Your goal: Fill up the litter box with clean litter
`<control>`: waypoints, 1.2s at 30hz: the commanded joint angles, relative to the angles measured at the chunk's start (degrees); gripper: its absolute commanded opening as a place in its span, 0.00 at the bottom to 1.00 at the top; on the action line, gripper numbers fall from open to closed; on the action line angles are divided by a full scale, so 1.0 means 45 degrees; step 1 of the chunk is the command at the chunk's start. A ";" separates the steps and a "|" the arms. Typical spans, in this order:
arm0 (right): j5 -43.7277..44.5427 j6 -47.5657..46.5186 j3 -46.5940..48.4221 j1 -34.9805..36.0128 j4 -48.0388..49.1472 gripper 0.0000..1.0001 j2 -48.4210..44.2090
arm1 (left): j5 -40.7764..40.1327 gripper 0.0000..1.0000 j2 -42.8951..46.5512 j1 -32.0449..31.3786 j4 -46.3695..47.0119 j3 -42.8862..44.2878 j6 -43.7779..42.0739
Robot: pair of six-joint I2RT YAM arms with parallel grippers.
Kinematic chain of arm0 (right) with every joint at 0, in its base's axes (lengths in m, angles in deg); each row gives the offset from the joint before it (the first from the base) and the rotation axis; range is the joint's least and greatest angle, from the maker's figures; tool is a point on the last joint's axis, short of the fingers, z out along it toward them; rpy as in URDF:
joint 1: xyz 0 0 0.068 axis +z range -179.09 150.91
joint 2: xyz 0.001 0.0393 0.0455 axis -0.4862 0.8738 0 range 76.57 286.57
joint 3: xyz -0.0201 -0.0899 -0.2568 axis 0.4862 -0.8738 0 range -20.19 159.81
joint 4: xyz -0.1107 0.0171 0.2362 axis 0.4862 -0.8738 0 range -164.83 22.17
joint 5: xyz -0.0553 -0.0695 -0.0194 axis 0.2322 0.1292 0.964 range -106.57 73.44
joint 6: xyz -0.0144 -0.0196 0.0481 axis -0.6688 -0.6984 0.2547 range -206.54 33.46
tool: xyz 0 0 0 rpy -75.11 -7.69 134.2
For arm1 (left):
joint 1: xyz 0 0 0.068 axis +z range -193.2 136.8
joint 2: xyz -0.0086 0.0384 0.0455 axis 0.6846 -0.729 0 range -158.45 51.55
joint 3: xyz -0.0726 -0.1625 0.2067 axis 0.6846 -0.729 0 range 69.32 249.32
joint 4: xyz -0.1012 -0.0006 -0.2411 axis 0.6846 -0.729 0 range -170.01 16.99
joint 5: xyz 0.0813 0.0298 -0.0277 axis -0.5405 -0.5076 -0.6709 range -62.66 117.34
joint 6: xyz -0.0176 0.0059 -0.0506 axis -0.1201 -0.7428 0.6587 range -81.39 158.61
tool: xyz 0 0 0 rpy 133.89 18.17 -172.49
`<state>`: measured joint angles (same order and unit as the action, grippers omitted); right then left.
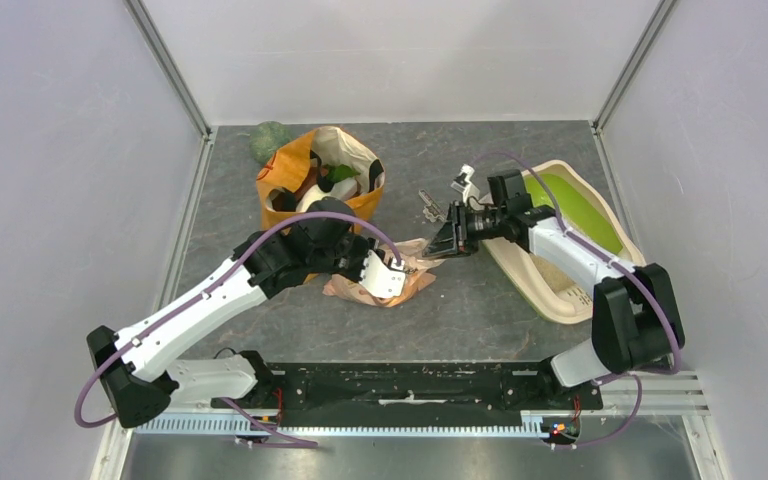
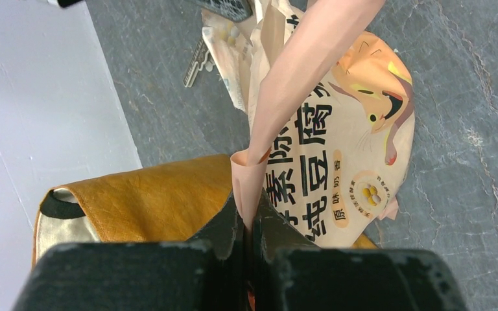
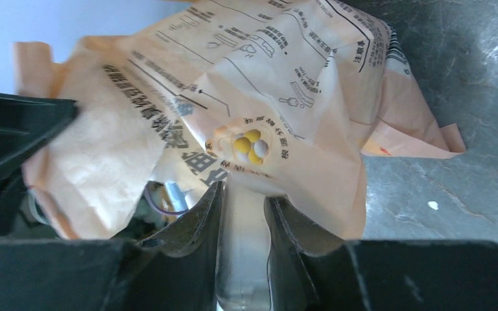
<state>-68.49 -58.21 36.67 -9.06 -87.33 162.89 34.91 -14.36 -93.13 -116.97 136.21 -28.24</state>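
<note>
The cream litter box (image 1: 575, 210) with its green inside sits far right on the surface (image 1: 460, 320), beside my right arm. My left pincer (image 2: 249, 223) is clenched on a fold of a peach paper sack (image 2: 337, 149), and my right pincer (image 3: 243, 207) grasps its opposite edge. The sack shows an orange cat and dark Chinese characters, 豆腐 among them.

litter bag (image 2: 337, 149), printed 豆腐, 原味奶香

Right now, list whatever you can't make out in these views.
1. Litter box floor: top view, the right arm crosses it.
2. Litter bag contents: wrist views show only its printed outside.
3. Right tool grip: right wrist view, pale blur between its fingers.
</note>
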 commanded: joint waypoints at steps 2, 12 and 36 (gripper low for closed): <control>-0.2178 0.2440 -0.1180 -0.1047 0.2610 0.00 -0.1326 | 0.0367 0.02 0.0277 -0.0108 0.0415 0.0057 0.0357; -0.2927 0.3227 -0.2560 -0.2370 0.2997 0.00 -0.2435 | 0.0204 0.02 0.0292 -0.0134 0.0200 0.0357 0.0130; -0.4202 0.5714 -0.3653 -0.3587 0.5758 0.00 -0.2645 | 0.0143 0.02 0.0280 -0.0232 0.0239 0.0473 0.0363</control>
<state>-85.27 -29.18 18.75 -23.25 -58.79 153.71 33.86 -14.38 -93.48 -117.30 136.23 -28.24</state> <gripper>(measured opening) 0.339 0.056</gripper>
